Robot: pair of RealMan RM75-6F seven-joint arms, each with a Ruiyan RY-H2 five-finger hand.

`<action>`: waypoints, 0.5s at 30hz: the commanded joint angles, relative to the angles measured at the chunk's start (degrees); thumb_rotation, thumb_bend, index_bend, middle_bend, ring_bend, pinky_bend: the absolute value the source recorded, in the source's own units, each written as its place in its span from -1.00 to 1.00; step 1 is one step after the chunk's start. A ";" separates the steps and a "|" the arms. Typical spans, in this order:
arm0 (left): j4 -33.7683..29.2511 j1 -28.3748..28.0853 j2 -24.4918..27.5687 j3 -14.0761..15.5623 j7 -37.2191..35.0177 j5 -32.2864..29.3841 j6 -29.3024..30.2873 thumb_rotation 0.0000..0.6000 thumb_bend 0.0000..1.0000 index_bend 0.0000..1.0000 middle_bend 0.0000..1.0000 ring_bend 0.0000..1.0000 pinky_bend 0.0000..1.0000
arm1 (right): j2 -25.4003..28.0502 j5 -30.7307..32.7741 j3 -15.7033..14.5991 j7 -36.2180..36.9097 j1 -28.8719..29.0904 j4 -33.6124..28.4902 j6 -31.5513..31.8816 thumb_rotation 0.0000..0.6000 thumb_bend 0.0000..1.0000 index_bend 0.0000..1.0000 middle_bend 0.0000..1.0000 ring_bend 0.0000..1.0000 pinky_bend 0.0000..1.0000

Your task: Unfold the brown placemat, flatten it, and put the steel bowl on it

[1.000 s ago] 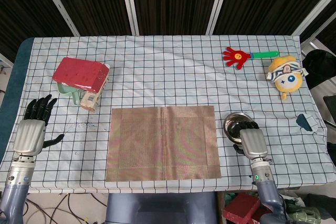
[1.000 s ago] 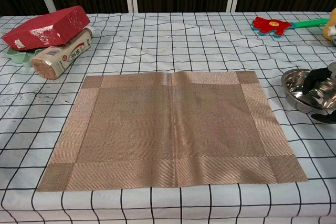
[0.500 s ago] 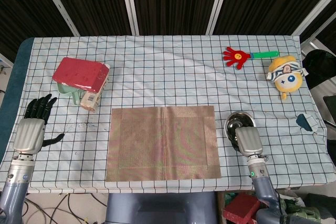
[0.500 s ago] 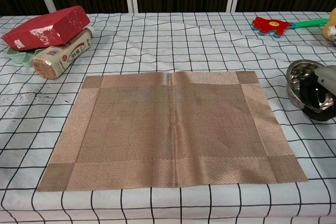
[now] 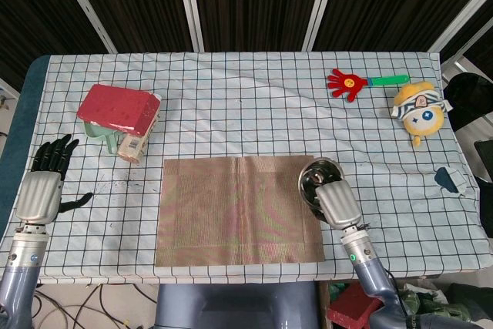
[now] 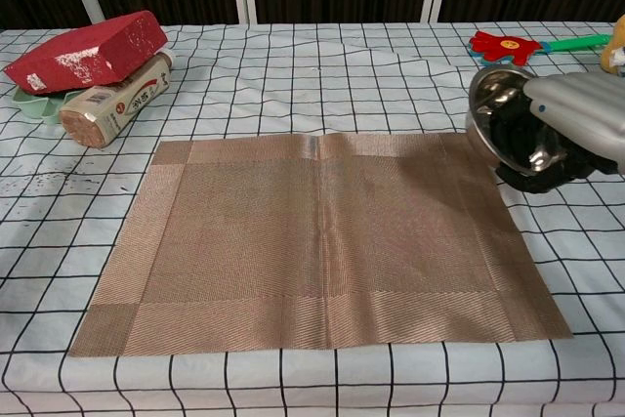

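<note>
A brown placemat (image 5: 239, 210) is lying unfolded and flat on the checked tablecloth (image 5: 246, 105), its long axis running side to side across the front of the table, with a faint centre crease showing. The steel bowl (image 5: 317, 179) is hanging tilted in the air over the placemat's right edge, near its far right corner, its opening tipping toward the hand. The right hand (image 5: 337, 203) is gripping the bowl by its rim, dark fingers (image 6: 532, 148) curling inside, and is sitting just to the near right of the bowl, so the mat's centre is lying to the hand's left. The left hand (image 5: 38, 190) is resting well to the left of the placemat, fingers spread, holding nothing. Beyond the placemat's far left corner, a red box (image 5: 117, 108) is leaning on a bottle (image 5: 137, 144). Far to the right, a red hand-shaped clapper (image 5: 362, 82) and a yellow plush toy (image 5: 420, 111) are lying by the table's far edge. Dark panels are standing behind the table.
</note>
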 commanded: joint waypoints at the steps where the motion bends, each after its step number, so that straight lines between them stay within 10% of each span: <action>1: 0.05 0.30 -0.06 -0.42 -0.38 0.32 0.23 1.00 -0.90 -0.95 -0.99 -0.96 -0.93 | -0.44 -0.79 -0.16 -2.57 2.07 -2.53 -2.31 1.00 0.00 0.54 0.27 0.00 -0.28; 15: -0.08 1.53 0.11 -2.27 -2.33 0.77 0.02 1.00 -0.90 -0.95 -0.99 -0.96 -0.93 | -10.13 3.91 -0.03 -12.33 8.23 -1.53 -9.40 1.00 -0.05 0.54 0.26 0.00 -0.28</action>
